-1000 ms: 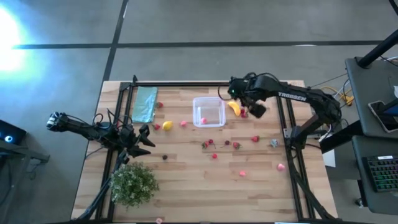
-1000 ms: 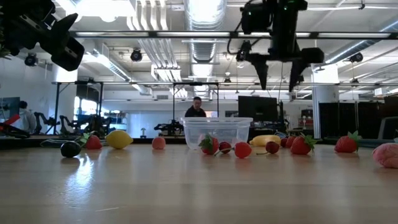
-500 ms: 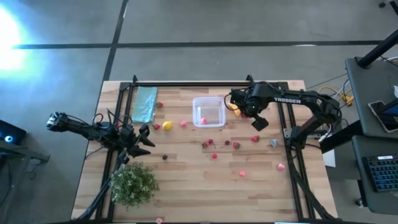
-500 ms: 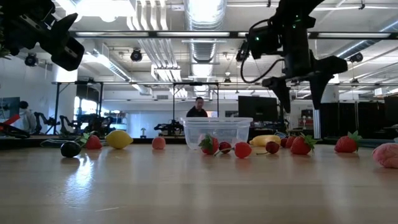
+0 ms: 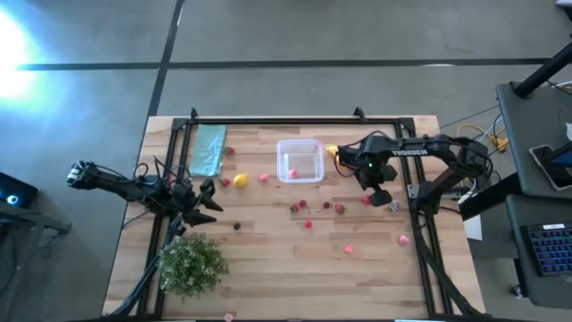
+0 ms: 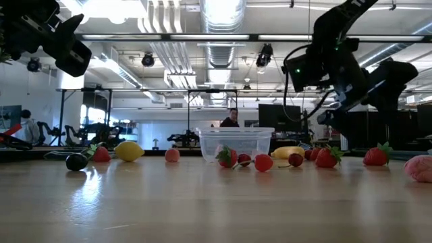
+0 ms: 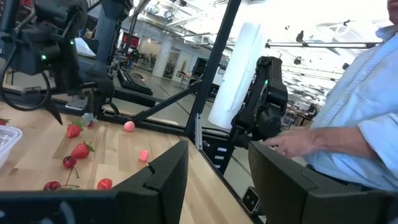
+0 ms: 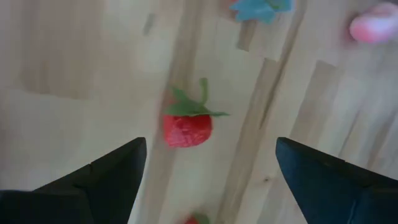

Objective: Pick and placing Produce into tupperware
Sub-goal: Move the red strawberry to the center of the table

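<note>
Moved: right pincer (image 5: 379, 192) has swung away from the banana (image 5: 333, 151) beside the box, out over the tabletop (image 5: 268, 259) toward its own side; left arm has not shifted
Right pincer: fingers spread wide, nothing between them; hovering above a strawberry (image 8: 187, 127)
Key relation: strawberry lies directly under the open fingers, roughly centred between them in the right wrist view; its long axis, leaf end to tip, runs along the gap and not across it, so a straight descent looks enough
Nearer arm: right one by far; left pincer (image 5: 207, 203) waits well apart at the opposite edge, near the green bush (image 5: 191, 263); its fingers stand partly apart, holding nothing
Strawberry look: small, red, bumpy, with a green leafy cap and thin stem; lying on its side on bare wood
Strawberry place: near the right edge, well apart from the box
Box (image 5: 299, 161): clear, low-walled, one pink piece inside; sits toward the far middle
Other fruit: lemon (image 5: 239, 180), cherries and berries scattered, not yet packed
Risk: stem may snag a finger
</note>
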### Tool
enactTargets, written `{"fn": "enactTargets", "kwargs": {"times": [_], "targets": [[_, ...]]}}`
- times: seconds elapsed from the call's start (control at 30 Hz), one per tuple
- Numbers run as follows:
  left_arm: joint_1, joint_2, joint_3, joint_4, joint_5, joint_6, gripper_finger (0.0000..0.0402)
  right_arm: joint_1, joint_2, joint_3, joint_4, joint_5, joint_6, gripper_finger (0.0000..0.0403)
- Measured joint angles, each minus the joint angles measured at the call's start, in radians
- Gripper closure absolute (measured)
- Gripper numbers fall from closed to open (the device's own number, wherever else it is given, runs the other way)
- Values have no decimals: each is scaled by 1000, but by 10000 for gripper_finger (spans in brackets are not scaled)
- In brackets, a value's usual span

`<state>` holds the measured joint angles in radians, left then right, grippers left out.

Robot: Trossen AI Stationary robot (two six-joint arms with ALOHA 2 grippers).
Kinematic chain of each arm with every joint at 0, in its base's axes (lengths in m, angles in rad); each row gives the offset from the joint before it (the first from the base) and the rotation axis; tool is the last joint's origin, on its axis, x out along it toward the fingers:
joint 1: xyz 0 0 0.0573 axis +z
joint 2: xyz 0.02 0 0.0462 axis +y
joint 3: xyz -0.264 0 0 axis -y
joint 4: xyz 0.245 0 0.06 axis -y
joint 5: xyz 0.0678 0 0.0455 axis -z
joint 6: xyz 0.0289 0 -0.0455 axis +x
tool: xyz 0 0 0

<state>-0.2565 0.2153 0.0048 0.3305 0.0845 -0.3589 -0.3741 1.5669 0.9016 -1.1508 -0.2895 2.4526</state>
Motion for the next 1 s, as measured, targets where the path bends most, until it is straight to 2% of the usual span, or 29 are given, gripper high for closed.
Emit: {"fn": "enactTargets", "kwargs": {"times": [0.27,0.57,0.67,0.77,0.87,1.0], "targets": [[0,0,0,0,-1,0,246,32,0,-22,49,2,42,53],[0,0,0,0,-5,0,246,32,2,-36,68,62,34,55],[0,0,0,0,-5,0,246,36,2,-36,74,109,-1,55],[0,0,0,0,-5,0,246,49,3,-37,118,210,-45,55],[0,0,0,0,-5,0,246,71,4,-40,212,316,-292,55],[0,0,0,0,-4,0,246,76,-10,-35,393,296,-764,55]]}}
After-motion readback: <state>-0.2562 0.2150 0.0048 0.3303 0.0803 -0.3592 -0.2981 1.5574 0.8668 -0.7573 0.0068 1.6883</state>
